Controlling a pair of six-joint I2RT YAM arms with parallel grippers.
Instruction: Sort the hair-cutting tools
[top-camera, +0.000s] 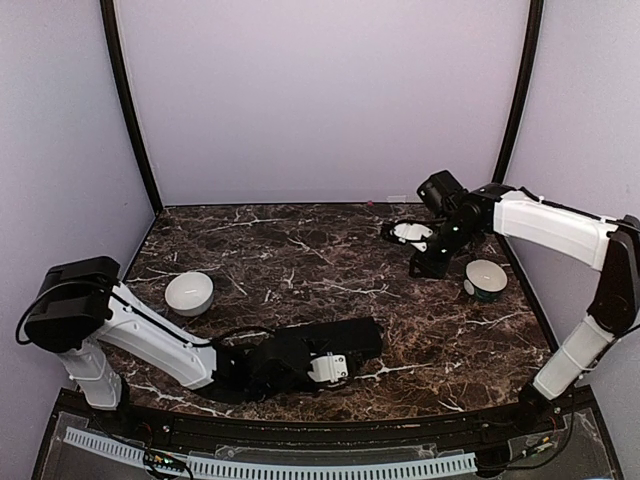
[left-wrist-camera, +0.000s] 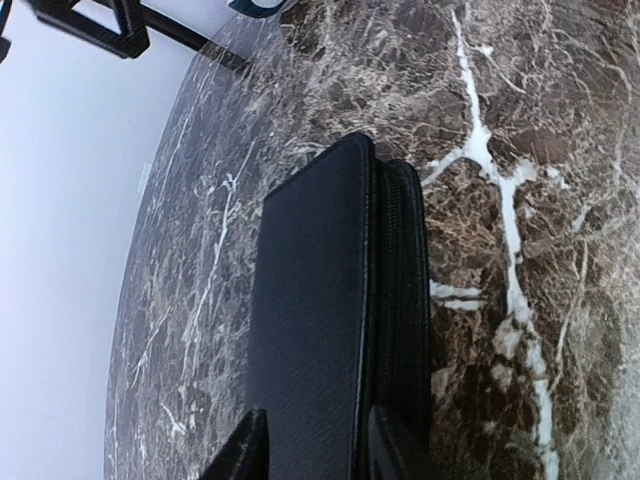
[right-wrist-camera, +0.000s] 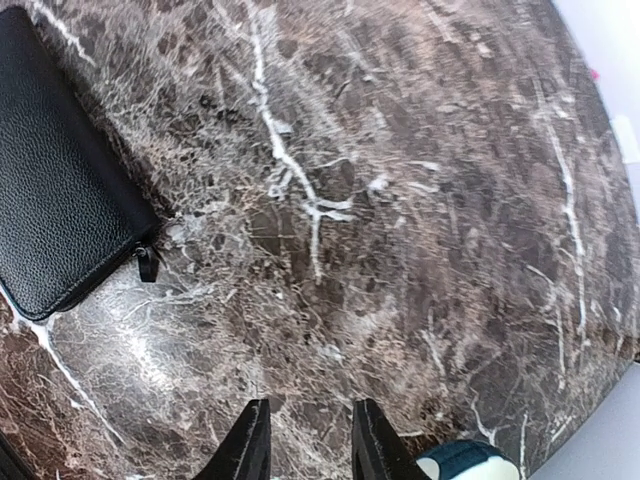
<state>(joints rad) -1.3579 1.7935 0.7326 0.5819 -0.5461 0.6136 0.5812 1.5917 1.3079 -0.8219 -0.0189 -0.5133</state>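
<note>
Hair-cutting tools: no scissors or comb can be told apart in any view. Dark bits at the far right bowl are too small to identify.

Nearest, the left arm lies low along the front of the dark brown, white-veined marble worktop (top-camera: 300, 250). Its left claw (left-wrist-camera: 312, 442) rests over the flat black rectangular fabric case (top-camera: 350, 338), which lies lengthwise near the front edge. In the left wrist view the claw is narrowly parted, and its fingers (left-wrist-camera: 240, 455) stand on either side of the case's upper panel. The zipped edge is just outside the right finger. Whether the fingers press on the panel cannot be told.

Mid-depth on the left, a plain white round bowl (top-camera: 189, 292) sits alone, apart from the case. On the right, a second white bowl with a dark teal side (top-camera: 485, 278) sits near the worktop's edge.

The right claw (right-wrist-camera: 305, 435) points down just to the left of that bowl. It is narrowly parted, with only bare marble in the gap and nothing held.

Pale lilac walls (top-camera: 320, 100) close off the back.
</note>
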